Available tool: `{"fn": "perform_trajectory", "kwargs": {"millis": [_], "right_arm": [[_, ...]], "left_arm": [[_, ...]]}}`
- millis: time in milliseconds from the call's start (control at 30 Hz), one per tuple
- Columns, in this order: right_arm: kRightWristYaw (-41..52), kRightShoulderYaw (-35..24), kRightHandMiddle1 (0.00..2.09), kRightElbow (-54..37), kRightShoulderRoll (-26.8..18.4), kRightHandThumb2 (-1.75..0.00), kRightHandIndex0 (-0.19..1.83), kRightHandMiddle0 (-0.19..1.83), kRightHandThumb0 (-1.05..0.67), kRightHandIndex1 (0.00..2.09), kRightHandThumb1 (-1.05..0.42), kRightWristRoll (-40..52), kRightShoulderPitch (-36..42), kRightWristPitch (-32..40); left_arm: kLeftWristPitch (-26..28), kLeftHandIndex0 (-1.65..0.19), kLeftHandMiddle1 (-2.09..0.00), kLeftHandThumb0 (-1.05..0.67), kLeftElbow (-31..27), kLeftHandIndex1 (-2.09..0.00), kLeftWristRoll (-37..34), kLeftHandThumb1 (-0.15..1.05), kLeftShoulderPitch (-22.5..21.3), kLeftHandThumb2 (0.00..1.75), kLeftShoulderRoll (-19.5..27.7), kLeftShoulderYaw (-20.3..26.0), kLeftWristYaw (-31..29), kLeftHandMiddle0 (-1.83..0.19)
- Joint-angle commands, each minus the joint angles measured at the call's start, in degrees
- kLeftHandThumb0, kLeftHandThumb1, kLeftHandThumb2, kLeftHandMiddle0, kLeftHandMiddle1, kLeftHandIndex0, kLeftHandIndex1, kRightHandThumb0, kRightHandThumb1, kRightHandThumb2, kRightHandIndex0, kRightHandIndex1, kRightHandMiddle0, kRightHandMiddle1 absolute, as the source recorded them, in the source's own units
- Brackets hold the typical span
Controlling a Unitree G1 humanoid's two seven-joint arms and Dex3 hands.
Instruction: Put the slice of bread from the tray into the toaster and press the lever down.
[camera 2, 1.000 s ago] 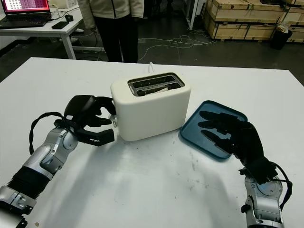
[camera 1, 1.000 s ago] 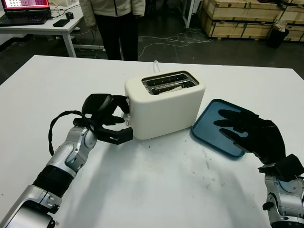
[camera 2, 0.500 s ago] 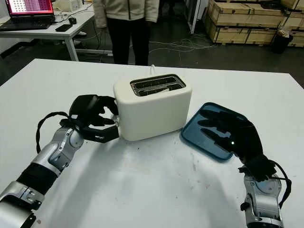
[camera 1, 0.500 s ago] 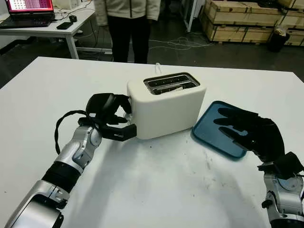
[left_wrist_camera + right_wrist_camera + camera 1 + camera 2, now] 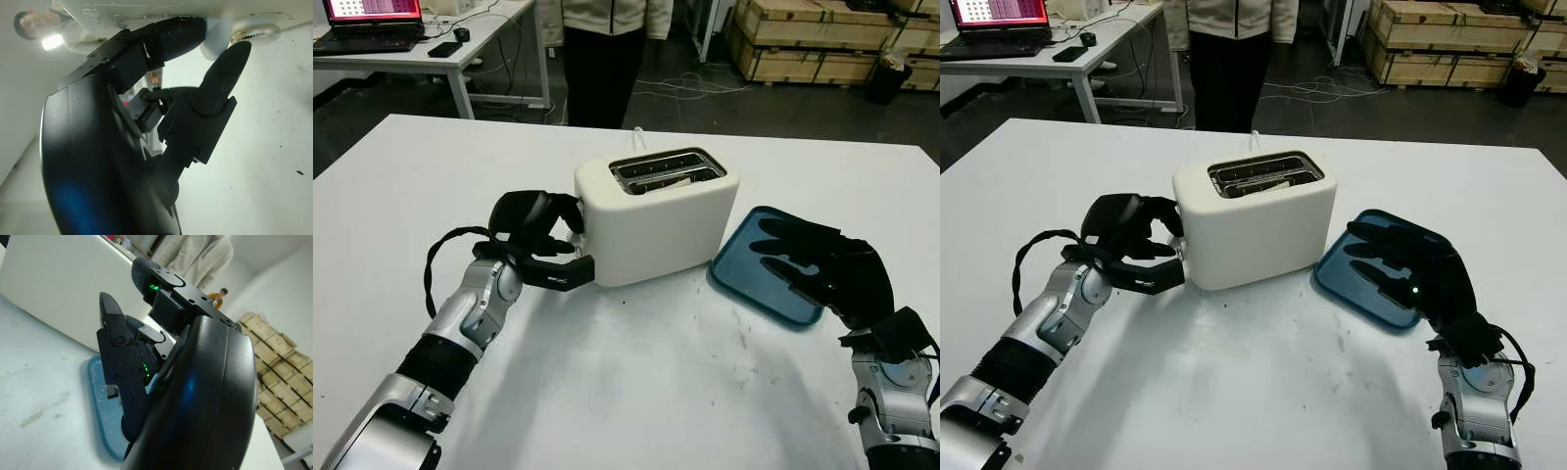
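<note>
White table (image 5: 636,392) carried the toaster and the tray. Cream toaster (image 5: 656,220) stood mid-table, the bread slice (image 5: 668,179) sunk in one of its top slots. Blue tray (image 5: 749,264) lay just right of the toaster, touching or nearly touching its base, nothing on it. My left hand (image 5: 543,245) was pressed up against the toaster's left end, fingers (image 5: 171,36) curled onto the white lever (image 5: 217,41), thumb under it beside the chrome knob (image 5: 257,29). My right hand (image 5: 822,269) hovered above the tray, holding nothing, fingers stretched out toward the toaster. A person (image 5: 602,49) stood behind the table's far edge.
</note>
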Motion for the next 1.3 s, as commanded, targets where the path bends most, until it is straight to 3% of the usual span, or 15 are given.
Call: {"fn": "perform_trajectory", "kwargs": {"millis": [0, 33, 100, 233, 267, 367, 467, 567, 833, 1267], "right_arm": [[-1.0, 0.3, 0.00, 1.2, 0.8, -0.07, 0.74, 0.90, -0.19, 0.52, -0.92, -1.0, -1.6, -1.1], [-1.0, 0.2, 0.00, 1.3, 1.0, -0.06, 0.74, 0.90, -0.19, 0.52, -0.92, -0.7, -1.6, -1.1], [-1.0, 0.3, 0.00, 1.4, 1.2, -0.06, 0.75, 0.90, -0.18, 0.53, -0.92, -0.4, -1.7, -0.9], [-0.9, 0.4, 0.00, 2.2, 1.4, -0.06, 0.77, 0.90, -0.18, 0.54, -0.92, -0.4, -2.2, -1.6], [-0.9, 0.5, 0.00, 2.3, 1.5, -0.06, 0.77, 0.90, -0.18, 0.54, -0.92, -0.3, -2.2, -1.4], [-0.9, 0.6, 0.00, 2.4, 1.7, -0.06, 0.77, 0.90, -0.20, 0.55, -0.92, -0.3, -2.4, -1.1], [-1.0, 0.7, 0.00, 2.9, 1.8, -0.06, 0.76, 0.90, -0.18, 0.56, -0.92, -0.7, -2.8, -1.4], [-1.2, 0.9, 0.00, 3.8, 1.8, -0.07, 0.76, 0.90, -0.17, 0.56, -0.92, -1.6, -3.2, -2.5], [-1.7, 1.0, 0.00, 4.3, 1.9, -0.07, 0.75, 0.91, -0.17, 0.58, -0.92, -2.1, -3.5, -2.5], [-2.1, 1.1, 0.00, 4.4, 1.5, -0.06, 0.72, 0.90, -0.17, 0.60, -0.92, -3.3, -3.7, -3.0]], "left_arm": [[-4.7, -1.05, -1.23, -0.42, 0.1, -0.61, 0.1, 0.84, 7.0, 0.00, -5.5, -10.5, -8.4, -0.90], [-4.9, -1.06, -1.21, -0.42, -1.7, -0.53, -0.4, 0.84, 7.5, 0.00, -4.7, -9.5, -7.5, -0.91], [-5.1, -1.12, -1.35, -0.39, -5.4, -0.39, -1.1, 0.84, 8.1, 0.00, -3.1, -7.9, -6.8, -0.89], [-5.6, -1.15, -1.58, -0.37, -11.8, -0.36, -2.7, 0.83, 9.1, 0.01, -0.3, -4.0, -4.7, -0.86], [-5.0, -1.15, -1.57, -0.36, -13.8, -0.36, -3.2, 0.84, 9.3, 0.01, 0.8, -2.9, -5.4, -0.84], [-3.7, -1.12, -1.20, -0.40, -18.5, -0.34, -3.4, 0.88, 9.6, 0.01, 3.2, -0.1, -6.2, -0.85], [-4.3, -1.14, -1.18, -0.42, -20.4, -0.31, -2.2, 0.85, 9.7, 0.00, 4.4, 1.9, -4.8, -0.95], [-4.5, -1.15, -1.39, -0.41, -21.2, -0.29, -2.2, 0.84, 9.2, 0.00, 5.4, 3.8, -5.1, -0.93], [-6.2, -1.23, -1.10, -0.41, -20.9, -0.25, -2.9, 0.84, 8.3, 0.00, 7.0, 7.2, -6.2, -1.01], [-10.1, -1.24, -1.19, -0.37, -21.2, -0.22, -3.1, 0.83, 8.8, 0.00, 7.5, 12.4, -4.3, -0.96]]}}
